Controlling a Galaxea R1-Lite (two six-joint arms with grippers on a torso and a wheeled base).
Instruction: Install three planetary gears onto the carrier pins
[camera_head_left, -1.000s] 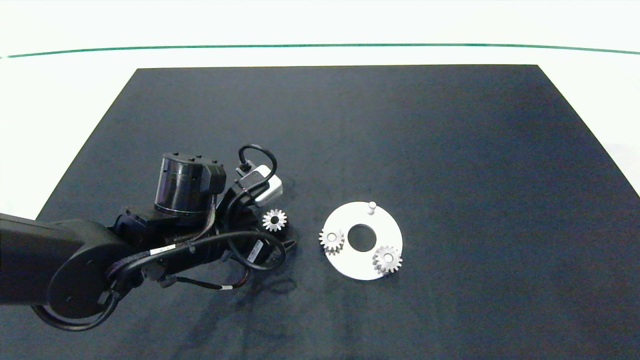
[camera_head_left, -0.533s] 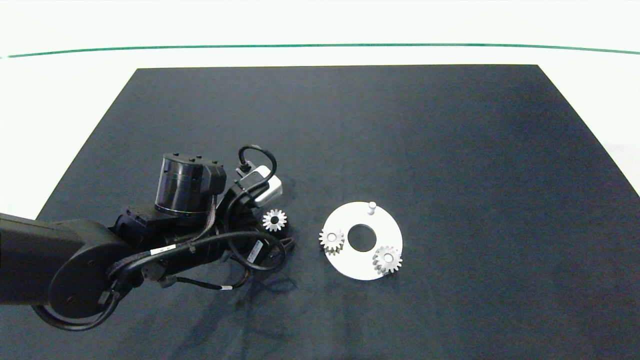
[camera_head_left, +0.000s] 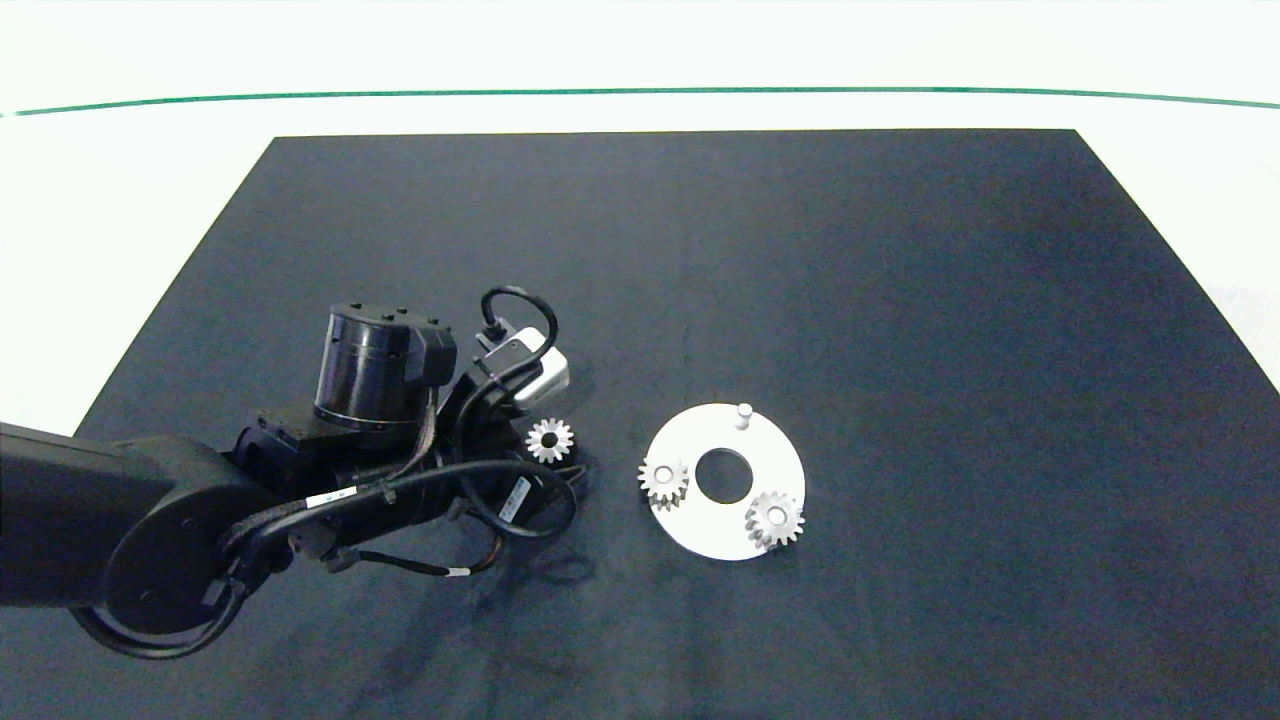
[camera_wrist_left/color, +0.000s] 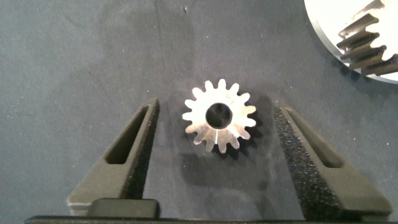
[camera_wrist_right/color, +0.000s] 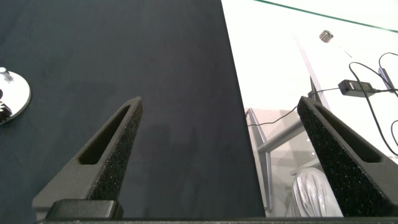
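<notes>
Landmark: white carrier disc (camera_head_left: 722, 482) on the dark mat (camera_head_left: 900, 300).

Nearest the camera side, the left arm comes in low from the left edge. Left gripper (camera_wrist_left/color: 219, 124) is down at the mat just left of the disc, fingers (camera_wrist_left/color: 127, 158) spread wide with a clear gap on both sides of the loose gear (camera_head_left: 549, 440). Released, not touching it. That gear lies flat on the mat between the pads, hole up, close to the disc's left rim but apart from it.

On the disc: one gear (camera_head_left: 664, 482) seated on the left pin, one gear (camera_head_left: 774, 519) seated on the near-right pin; both overhang the rim slightly. The far pin (camera_head_left: 742, 414) is bare and upright at the disc's far edge.

Right gripper (camera_wrist_right/color: 217, 155): well off to the right of the disc, over the mat's right edge, fingers wide apart, holding nothing. The disc's rim (camera_wrist_right/color: 18, 96) is only just visible in its wrist view.
</notes>
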